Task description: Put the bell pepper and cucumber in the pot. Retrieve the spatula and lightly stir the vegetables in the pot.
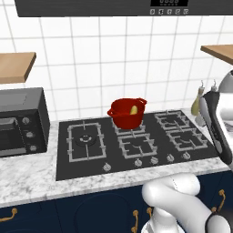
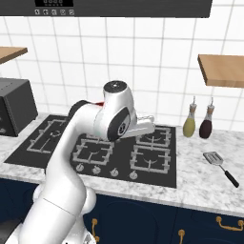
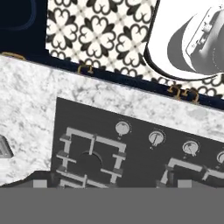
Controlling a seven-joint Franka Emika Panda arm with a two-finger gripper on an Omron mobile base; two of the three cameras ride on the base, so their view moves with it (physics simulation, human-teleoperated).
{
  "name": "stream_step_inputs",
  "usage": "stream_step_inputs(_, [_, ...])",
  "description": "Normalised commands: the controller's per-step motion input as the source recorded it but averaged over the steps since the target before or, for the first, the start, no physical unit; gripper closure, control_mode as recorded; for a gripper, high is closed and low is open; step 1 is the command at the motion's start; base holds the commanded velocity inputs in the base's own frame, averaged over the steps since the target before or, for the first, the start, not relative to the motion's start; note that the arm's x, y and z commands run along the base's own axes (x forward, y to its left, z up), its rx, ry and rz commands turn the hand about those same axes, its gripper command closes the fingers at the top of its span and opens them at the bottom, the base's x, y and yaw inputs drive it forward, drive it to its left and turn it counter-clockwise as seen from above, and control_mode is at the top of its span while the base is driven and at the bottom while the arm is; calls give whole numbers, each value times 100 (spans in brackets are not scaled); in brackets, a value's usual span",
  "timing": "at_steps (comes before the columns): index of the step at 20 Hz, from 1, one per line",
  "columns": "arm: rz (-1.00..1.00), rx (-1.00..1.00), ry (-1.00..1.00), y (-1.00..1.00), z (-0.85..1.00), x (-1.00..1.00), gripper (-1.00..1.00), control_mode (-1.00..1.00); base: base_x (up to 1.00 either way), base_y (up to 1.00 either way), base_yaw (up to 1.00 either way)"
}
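The red pot (image 1: 128, 112) stands on the far middle burner of the black cooktop (image 1: 91, 157), something yellowish inside it. The spatula (image 2: 219, 166) lies flat on the marble tabletop (image 2: 200, 183), right of the cooktop, near two bottles (image 2: 198, 122). Whether the tool is open or closed cannot be told.

The pot (image 1: 128, 112), round, deep and glossy red with small loop handles at its rim, stands upright on a rear middle burner of the cooktop (image 1: 91, 159). Something pale yellow-green (image 1: 134, 109) lies inside against its right wall, perhaps a vegetable, too small to tell. The spatula (image 2: 220, 167) lies flat on the marble worktop (image 2: 200, 183) right of the cooktop, its grey slotted head toward the wall and its dark handle toward the front edge.
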Motion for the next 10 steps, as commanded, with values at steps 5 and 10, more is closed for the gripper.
stream_step_inputs(5, [-4, -3, 6, -40, -4, -52, -100, -100, 0, 0, 0])
stream_step_inputs(10, [-11, -3, 0, -37, -9, -13, -100, -100, 0, 0, 0])
